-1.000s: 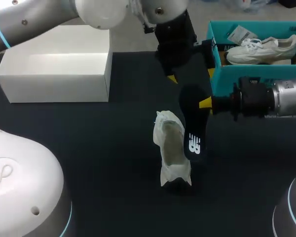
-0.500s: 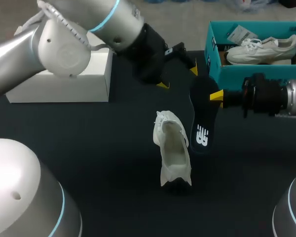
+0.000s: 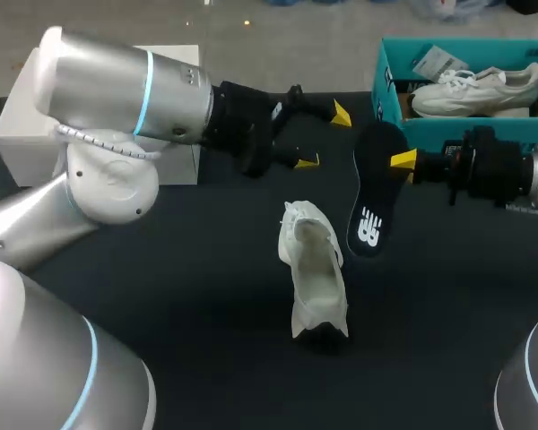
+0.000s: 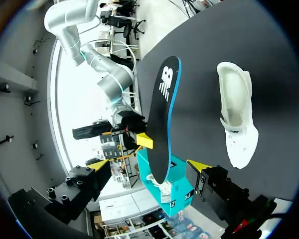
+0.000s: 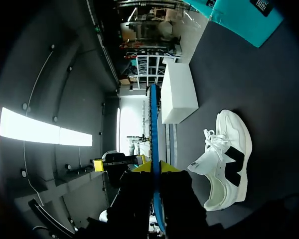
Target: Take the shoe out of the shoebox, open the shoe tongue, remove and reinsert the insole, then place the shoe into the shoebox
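A white shoe (image 3: 314, 269) lies on the dark table, its opening facing up and empty. My right gripper (image 3: 403, 161) is shut on the toe end of the black insole (image 3: 369, 202), which hangs in the air just right of the shoe. The right wrist view shows the insole (image 5: 153, 124) edge-on between the yellow fingertips (image 5: 167, 167), with the shoe (image 5: 224, 159) beside it. My left gripper (image 3: 324, 138) stands open, empty, left of the insole's upper end. Seen from the left wrist, the insole (image 4: 162, 124) sits ahead of the open gripper (image 4: 148, 165), and the shoe (image 4: 236, 114) lies further out.
The teal shoebox (image 3: 430, 133) stands at the back right and holds a second white shoe (image 3: 475, 90). A white box (image 3: 18, 134) sits at the back left, partly behind my left arm. Bare dark table surrounds the shoe.
My right gripper has carried the insole to the right, away from the shoe. My left arm has swung round and its open gripper has turned beside the insole.
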Controlling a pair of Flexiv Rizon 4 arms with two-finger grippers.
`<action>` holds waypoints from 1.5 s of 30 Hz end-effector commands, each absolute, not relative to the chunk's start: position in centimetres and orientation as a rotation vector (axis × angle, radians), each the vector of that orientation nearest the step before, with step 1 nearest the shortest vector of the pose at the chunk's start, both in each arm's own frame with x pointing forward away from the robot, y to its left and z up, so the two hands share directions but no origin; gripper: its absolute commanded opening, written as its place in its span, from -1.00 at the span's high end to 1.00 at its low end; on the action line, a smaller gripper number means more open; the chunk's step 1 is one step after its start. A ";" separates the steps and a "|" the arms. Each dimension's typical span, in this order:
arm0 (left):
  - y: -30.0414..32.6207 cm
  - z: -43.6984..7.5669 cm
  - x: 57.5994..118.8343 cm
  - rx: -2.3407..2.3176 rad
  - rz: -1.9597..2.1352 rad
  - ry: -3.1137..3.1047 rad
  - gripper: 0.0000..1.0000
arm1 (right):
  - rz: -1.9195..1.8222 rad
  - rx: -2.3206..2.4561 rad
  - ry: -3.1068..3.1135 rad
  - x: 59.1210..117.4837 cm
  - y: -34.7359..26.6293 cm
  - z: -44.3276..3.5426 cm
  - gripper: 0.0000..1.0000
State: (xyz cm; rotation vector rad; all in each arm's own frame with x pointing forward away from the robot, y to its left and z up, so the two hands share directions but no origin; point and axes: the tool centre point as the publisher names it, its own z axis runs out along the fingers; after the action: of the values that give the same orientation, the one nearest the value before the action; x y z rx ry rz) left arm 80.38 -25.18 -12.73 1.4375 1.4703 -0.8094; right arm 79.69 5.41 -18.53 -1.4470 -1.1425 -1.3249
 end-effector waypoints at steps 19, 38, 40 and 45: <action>-26.1 -14.3 80.4 1.176 -1.092 1.178 -0.75 | -1.246 -1.384 -1.198 78.7 7.3 -16.5 1.00; -27.2 -15.7 79.5 1.189 -1.079 1.211 0.17 | -1.224 -1.357 -1.215 78.1 9.2 -16.6 1.00; -27.2 -15.9 79.4 1.194 -1.070 1.222 0.22 | -1.223 -1.354 -1.217 77.9 9.2 -16.5 1.00; -27.4 -16.3 79.6 1.196 -1.043 1.239 0.41 | -1.222 -1.352 -1.219 77.7 9.2 -16.5 1.00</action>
State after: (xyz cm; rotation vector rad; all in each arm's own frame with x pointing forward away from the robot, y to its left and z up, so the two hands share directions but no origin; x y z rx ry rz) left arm 79.69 -27.00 -16.27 1.1971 1.2288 -1.0573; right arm 78.00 9.22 -16.52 -1.3472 -1.2188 -1.2218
